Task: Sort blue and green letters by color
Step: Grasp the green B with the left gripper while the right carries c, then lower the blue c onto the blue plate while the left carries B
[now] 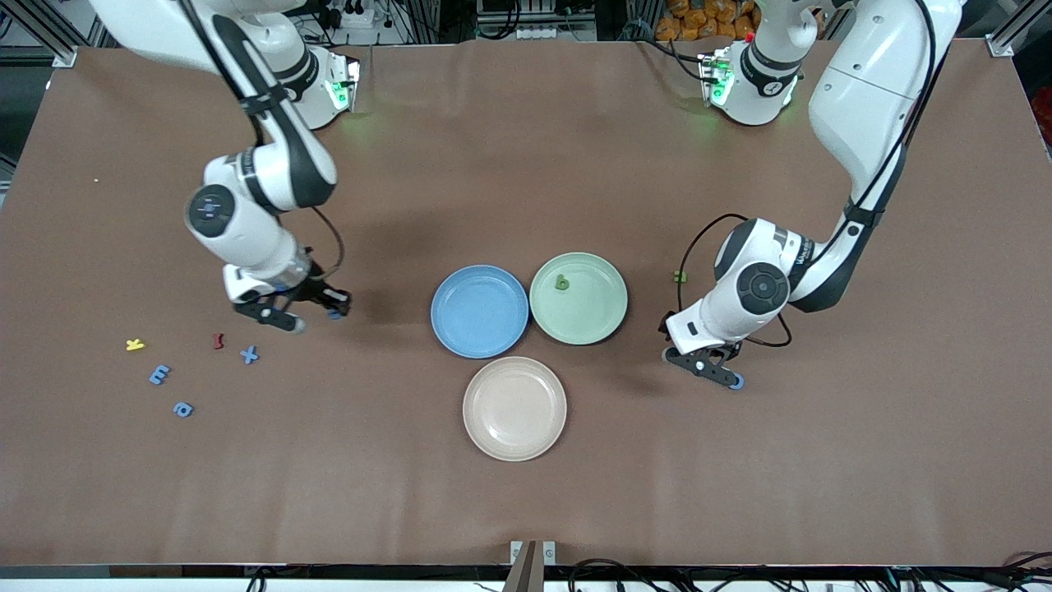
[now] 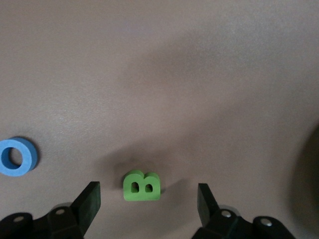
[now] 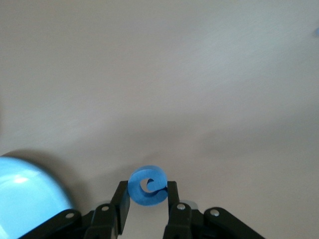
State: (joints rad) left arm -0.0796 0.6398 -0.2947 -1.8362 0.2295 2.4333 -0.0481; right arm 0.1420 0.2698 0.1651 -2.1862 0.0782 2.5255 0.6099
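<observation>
Left end effector [image 2: 148, 201] open astride chunky green foam letter B [image 2: 142, 185] on worktop; right end effector [image 3: 148, 201] clamping curled blue foam letter [image 3: 147, 185].

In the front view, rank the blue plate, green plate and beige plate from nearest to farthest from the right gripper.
The right gripper, shut on a blue letter, hangs over the table toward the right arm's end.
1. Blue plate, the plate closest to that end.
2. Beige plate, nearer the front camera.
3. Green plate, beside the blue plate, toward the left arm's end.
</observation>
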